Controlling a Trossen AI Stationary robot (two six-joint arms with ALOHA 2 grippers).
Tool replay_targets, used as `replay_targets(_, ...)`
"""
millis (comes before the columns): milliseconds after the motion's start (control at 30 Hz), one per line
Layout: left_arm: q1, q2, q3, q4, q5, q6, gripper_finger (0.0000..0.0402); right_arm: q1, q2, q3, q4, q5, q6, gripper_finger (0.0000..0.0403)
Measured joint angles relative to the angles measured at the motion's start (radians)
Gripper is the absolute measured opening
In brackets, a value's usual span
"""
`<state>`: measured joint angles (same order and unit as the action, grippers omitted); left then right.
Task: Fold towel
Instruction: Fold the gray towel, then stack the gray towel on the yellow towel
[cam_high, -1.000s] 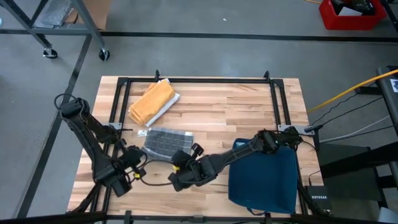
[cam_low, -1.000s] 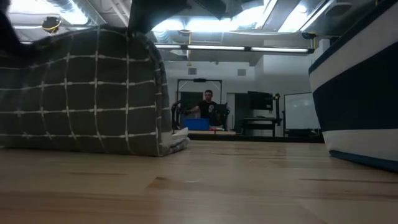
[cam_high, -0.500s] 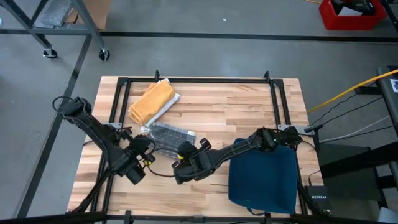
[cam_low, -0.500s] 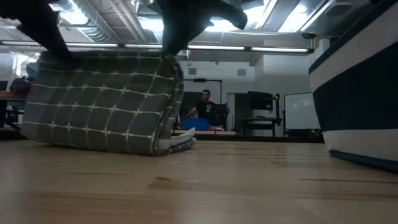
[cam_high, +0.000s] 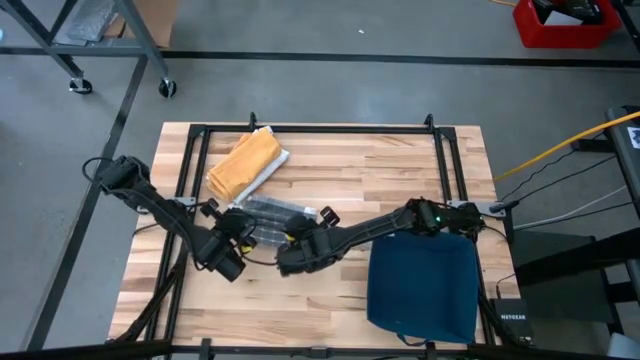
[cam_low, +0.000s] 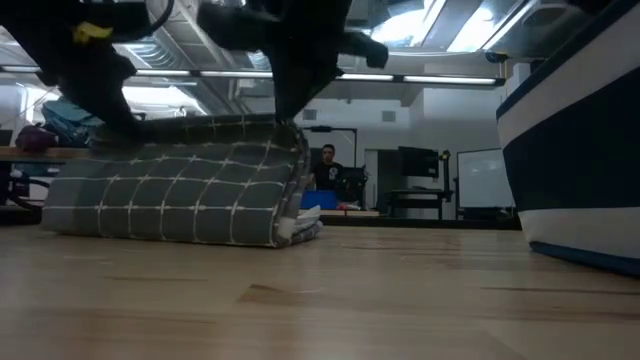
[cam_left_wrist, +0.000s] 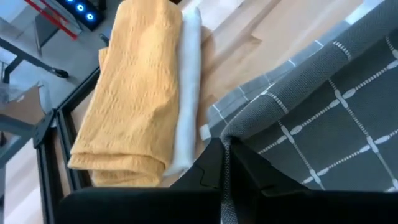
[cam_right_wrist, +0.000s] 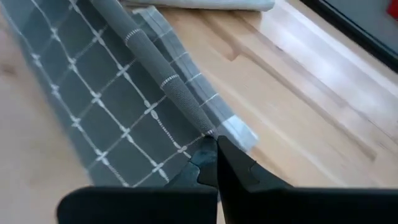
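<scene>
A grey checked towel (cam_high: 277, 212) lies folded over on itself on the wooden table (cam_high: 380, 165); its lower layers rest on the wood (cam_low: 170, 225). My left gripper (cam_high: 240, 226) is shut on the raised edge at the towel's left end, seen also in the low view (cam_low: 128, 126). My right gripper (cam_high: 303, 234) is shut on the same edge at the towel's right end (cam_low: 285, 116). Both hold the top layer just above the layers beneath. My left gripper pinches the towel's upper edge (cam_left_wrist: 239, 132) between its two shut fingers, near the left corner, slanting down from the near left. The held layer arches over the lower layers. My right gripper pinches the rolled upper edge (cam_right_wrist: 198, 124) near the right corner, slanting down from the near right. How many layers either has, I cannot tell.
A folded orange-and-white towel (cam_high: 247, 163) lies just beyond the grey one, at the far left. A dark blue fabric basket stands at the near right corner. A black frame (cam_high: 320, 128) runs round the table. Bare wood lies at the far right.
Both grippers have gone toward the table's far edge and sunk, tipping further down, still shut. They have carried the towel's near edge over the rest, so the towel is folded over and narrower; its far part has stayed where it was.
</scene>
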<state>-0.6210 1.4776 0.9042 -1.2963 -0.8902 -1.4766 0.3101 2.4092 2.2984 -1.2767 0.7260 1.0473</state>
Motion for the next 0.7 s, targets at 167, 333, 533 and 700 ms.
replay_targets(167,0.044,0.0,-0.045,0.07,-0.009,0.045,0.0016,-0.031,0.001,-0.04,0.006,-0.002,-0.021,0.0001)
replay_targets(333,0.099,0.0,-0.087,0.156,-0.008,0.154,0.0042,-0.056,0.001,-0.048,-0.004,-0.048,-0.064,0.0022)
replay_targets(533,0.171,0.001,-0.134,0.238,-0.006,0.196,0.0095,-0.084,0.001,-0.048,-0.015,-0.074,-0.065,0.0068)
replay_targets(700,0.236,0.001,-0.162,0.239,-0.007,0.163,0.0141,-0.111,0.001,-0.048,-0.014,-0.069,-0.106,0.0118)
